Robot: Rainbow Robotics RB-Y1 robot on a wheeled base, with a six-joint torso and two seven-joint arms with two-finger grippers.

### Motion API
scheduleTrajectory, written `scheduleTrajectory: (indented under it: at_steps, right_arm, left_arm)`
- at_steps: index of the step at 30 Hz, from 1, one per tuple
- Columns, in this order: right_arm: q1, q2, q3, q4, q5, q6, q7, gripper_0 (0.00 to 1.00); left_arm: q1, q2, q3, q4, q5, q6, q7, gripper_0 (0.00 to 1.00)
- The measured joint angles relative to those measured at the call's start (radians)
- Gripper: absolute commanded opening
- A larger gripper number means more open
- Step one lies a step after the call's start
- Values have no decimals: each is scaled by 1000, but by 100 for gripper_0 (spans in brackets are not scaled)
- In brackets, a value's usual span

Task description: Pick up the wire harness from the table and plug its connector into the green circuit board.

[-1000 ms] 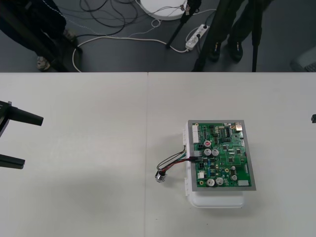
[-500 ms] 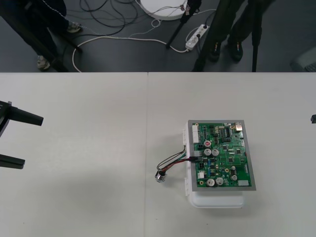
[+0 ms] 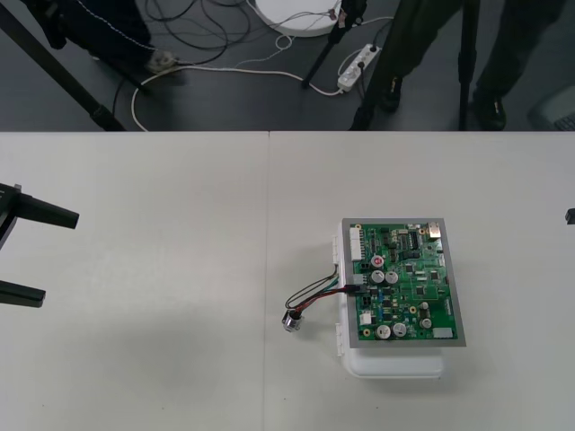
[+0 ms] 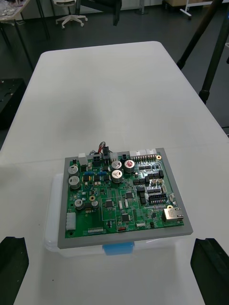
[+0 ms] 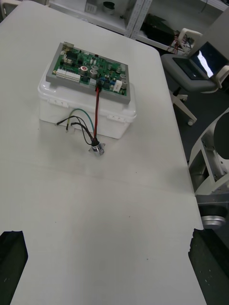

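Apparently the harness (image 3: 319, 289) is plugged into the board (image 3: 404, 283), its socket (image 3: 292, 321) on the table (image 3: 162, 224) beside. Left gripper (image 3: 31, 254) and right gripper (image 4: 112, 274) wait at their sides, both spread wide; any retreat should avoid snagging it.

One green circuit board (image 3: 406, 283), one white base (image 3: 395, 364), one wire harness (image 3: 316, 292), one table (image 3: 162, 269)
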Motion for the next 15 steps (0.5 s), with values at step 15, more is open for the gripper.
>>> scheduleTrajectory:
  at_steps: [15]
  right_arm:
    - [0,0,0,0,0,0,0,100]
  left_arm:
    - [0,0,0,0,0,0,0,100]
